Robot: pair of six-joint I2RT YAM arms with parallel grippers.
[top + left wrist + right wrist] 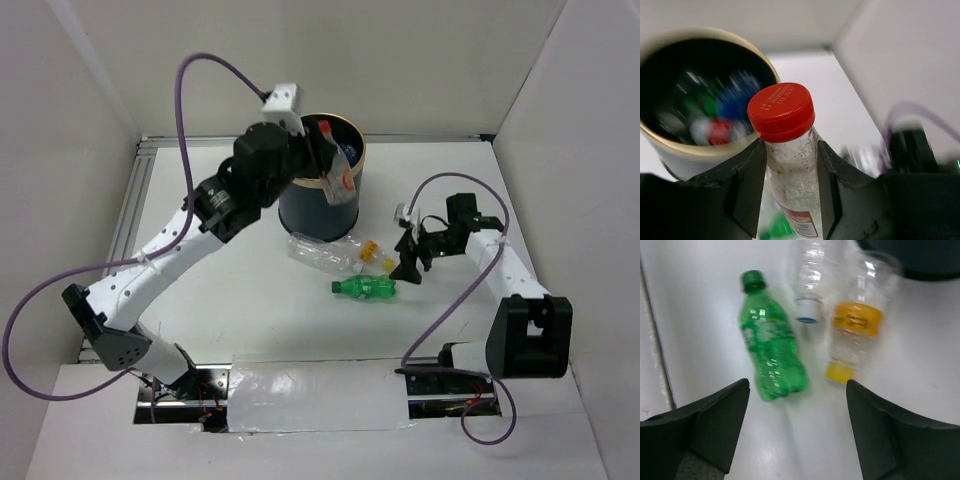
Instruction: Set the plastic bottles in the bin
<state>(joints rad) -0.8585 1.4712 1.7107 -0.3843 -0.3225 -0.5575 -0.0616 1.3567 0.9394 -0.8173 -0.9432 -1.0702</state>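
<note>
The left end effector [790, 167] is clamped partway closed on a clear red-capped bottle [790, 200], with its fingers [752, 170] pressing the bottle's shoulder just under the cap. In the top view, this bottle hangs over the gold rim of the bin [318, 215], in the upper centre of the frame. The left wrist view shows blurred red, blue and green shapes inside the bin, probably bottles that have already been dropped in.

The right end effector [797, 430] is spread wide and holds nothing. It hovers above three bottles lying on the counter [250, 300], near the foot of the bin at the centre of the top view. These are a green bottle [771, 357], a clear bottle with a yellow cap and label [856, 325], and another clear bottle with a pale cap [807, 285]. The two clear bottles lie close together.

All the bottles look empty, so they are probably very light. Their walls look thin and would dent under a hard squeeze, and their smooth round sides would let them roll or slip away. The green bottle has free counter on both sides, so it looks easiest to take hold of, across the middle of its body and square to its length.
</note>
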